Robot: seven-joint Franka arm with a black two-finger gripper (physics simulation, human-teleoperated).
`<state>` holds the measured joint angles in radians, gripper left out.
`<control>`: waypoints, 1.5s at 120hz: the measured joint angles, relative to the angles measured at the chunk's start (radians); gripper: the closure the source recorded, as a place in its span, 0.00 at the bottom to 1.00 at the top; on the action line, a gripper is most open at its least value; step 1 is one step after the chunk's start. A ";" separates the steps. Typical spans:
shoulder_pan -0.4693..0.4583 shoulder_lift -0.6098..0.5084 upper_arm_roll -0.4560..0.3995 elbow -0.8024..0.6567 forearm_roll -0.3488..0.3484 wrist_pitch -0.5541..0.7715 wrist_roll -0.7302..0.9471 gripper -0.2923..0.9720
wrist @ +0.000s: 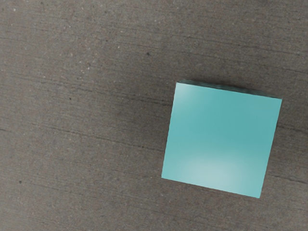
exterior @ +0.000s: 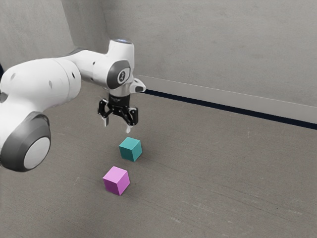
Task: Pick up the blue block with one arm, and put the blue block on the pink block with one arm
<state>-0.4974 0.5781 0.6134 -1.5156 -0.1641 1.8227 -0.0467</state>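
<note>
The blue block [exterior: 131,148], teal in colour, rests on the grey surface near the middle of the exterior view. The pink block [exterior: 116,180] lies a short way in front of it, toward the view's lower left, apart from it. My gripper [exterior: 117,122] hangs in the air above and slightly left of the blue block, fingers spread open with nothing between them. In the wrist view the blue block [wrist: 221,138] appears from above, flat on the surface, off to one side of the hand's centre.
The grey textured surface [exterior: 223,173] stretches to the exterior view's right and front. A low pale ledge with a dark stripe [exterior: 233,106] runs along the back wall. The white arm [exterior: 44,94] occupies the view's left.
</note>
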 joint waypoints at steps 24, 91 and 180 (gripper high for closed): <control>-0.006 0.005 -0.011 -0.105 -0.013 0.114 -0.004 0.23; 0.065 0.124 -0.112 -0.023 -0.037 0.199 -0.012 0.23; 0.090 0.136 -0.128 -0.032 -0.106 0.249 -0.022 0.43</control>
<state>-0.4070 0.7136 0.4850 -1.5474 -0.2697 2.0717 -0.0684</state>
